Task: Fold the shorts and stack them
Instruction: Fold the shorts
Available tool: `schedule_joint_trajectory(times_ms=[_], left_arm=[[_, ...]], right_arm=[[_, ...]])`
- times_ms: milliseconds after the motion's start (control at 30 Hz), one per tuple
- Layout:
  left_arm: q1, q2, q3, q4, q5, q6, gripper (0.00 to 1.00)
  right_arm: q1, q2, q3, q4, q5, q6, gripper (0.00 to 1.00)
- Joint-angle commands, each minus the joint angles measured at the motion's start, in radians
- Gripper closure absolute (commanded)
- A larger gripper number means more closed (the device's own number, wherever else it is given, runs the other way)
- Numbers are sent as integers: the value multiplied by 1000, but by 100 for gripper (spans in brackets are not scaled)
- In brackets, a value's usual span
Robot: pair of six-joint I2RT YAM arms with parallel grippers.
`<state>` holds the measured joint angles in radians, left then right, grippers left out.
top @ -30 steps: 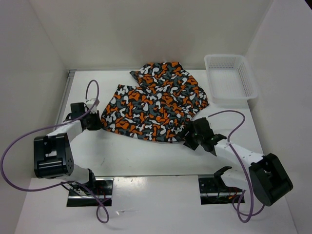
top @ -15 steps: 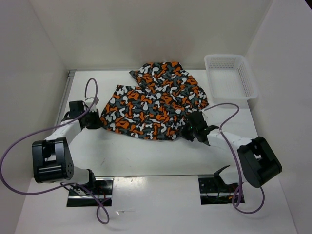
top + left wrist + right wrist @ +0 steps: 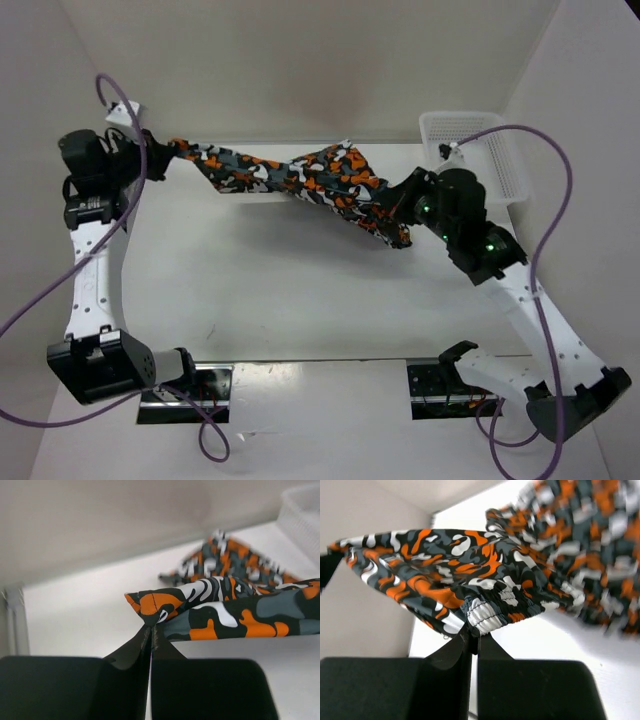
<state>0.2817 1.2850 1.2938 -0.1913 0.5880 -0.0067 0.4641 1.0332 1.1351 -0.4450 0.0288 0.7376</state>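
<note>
One pair of camouflage shorts [image 3: 270, 176] hangs stretched in the air between both grippers. My left gripper [image 3: 160, 150] is raised at the back left and is shut on a corner of the shorts [image 3: 225, 615]; its tips [image 3: 151, 626] pinch the fabric. My right gripper [image 3: 398, 208] is raised at the right and is shut on the elastic waistband of the shorts [image 3: 445, 565], seen at the tips [image 3: 475, 630]. The rest of the shorts is visible beyond the held fabric [image 3: 225, 560] and, blurred, in the right wrist view [image 3: 590, 540].
A white mesh basket [image 3: 470, 118] stands at the back right of the table, its corner showing in the left wrist view [image 3: 300, 510]. White walls close in on the left, back and right. Purple cables loop from both arms.
The right gripper has shut on the shorts' edge. Both arms have risen and moved apart, lifting one pair off the table and stretching it between them.
</note>
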Motion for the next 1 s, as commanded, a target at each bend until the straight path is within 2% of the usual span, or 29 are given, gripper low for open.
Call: schedule_joint_trajectory(times_ms=[0,167,300,533,700,833,967], left_arm=[[83,-84,123,140,126,7,100],[174,-136,255,208,199,7,100],[192,-147,383,228,223,7,100],[192,-127,643,182,223,7,100],[192,-95,719,152,205,7,100],[192,-55,707,139,205,7,100],[192,49,645,128,243,7,100]], right_arm=[[-5,-76,177,-191,-35,-165,100],[-5,-108,389,-308,-186,-253,100],[-5,-117,497,-395,-292,-305,100],[-5,-177,607,-442,-343,-305,100],[-5,-211,575,-451,-308,-273,100],[-5,-254,401,-407,-169,-213,100],[4,-265,232,-307,-60,-167,100]])
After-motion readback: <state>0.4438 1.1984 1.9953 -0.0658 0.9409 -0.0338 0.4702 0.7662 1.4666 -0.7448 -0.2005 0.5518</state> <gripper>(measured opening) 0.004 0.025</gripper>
